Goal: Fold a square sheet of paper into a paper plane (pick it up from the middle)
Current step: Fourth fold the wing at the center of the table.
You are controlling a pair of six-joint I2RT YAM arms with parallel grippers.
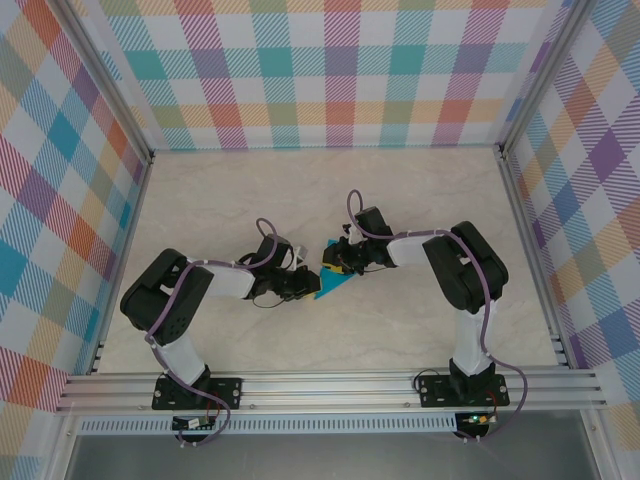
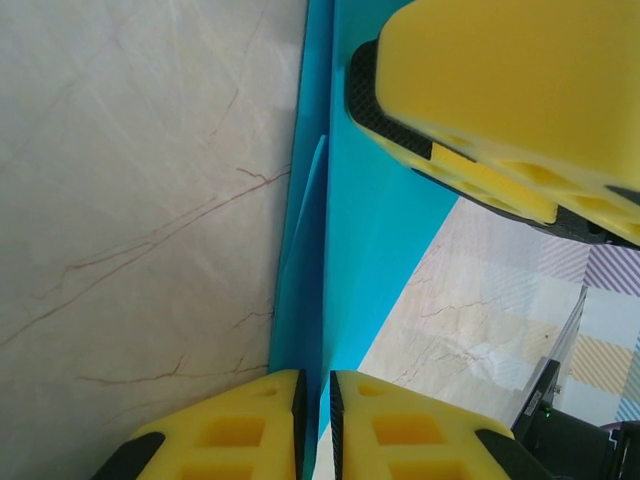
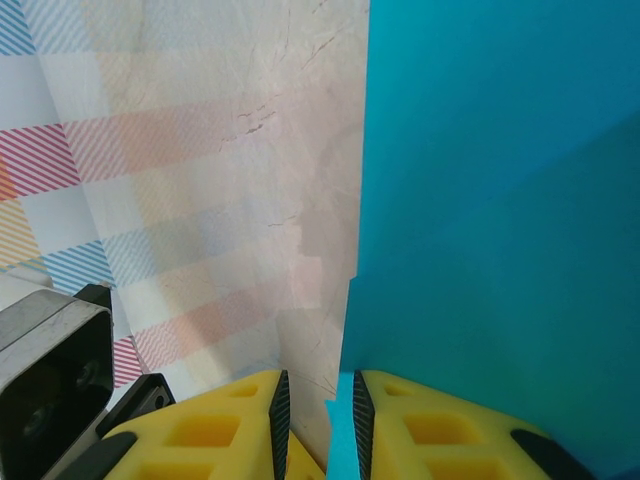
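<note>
You have the teal sheet of paper [image 1: 333,287] at the middle of the marble-patterned table [image 1: 400,200], caught between the two arms where they meet. From the top camera it reads as a folded wedge, with its sharp corner aimed toward the near left and its wider part up under the right gripper [image 1: 342,262]. On the left wrist camera its long axis runs straight away from your fingers, and the paper [image 2: 360,250] stands on edge with a raised crease down its length. Your left gripper [image 2: 317,425] sits at the near end of that strip. Its yellow fingers are almost together with the paper's edge in the slit, but you cannot tell whether they are pinching it or just clear of it. Your right gripper [image 3: 318,425] is part open around the sheet's edge. One edge runs into the gap between its fingers, and the broad teal face [image 3: 500,200] spreads out to the right of them. On the left wrist camera, a yellow right-hand finger [image 2: 500,90] lies across the paper's far end, so the two grippers crowd each other over one small sheet. In the top view the left gripper [image 1: 298,287] is just beside the wedge's point. Plaid walls [image 1: 320,70] close in three sides, well apart from the paper.
</note>
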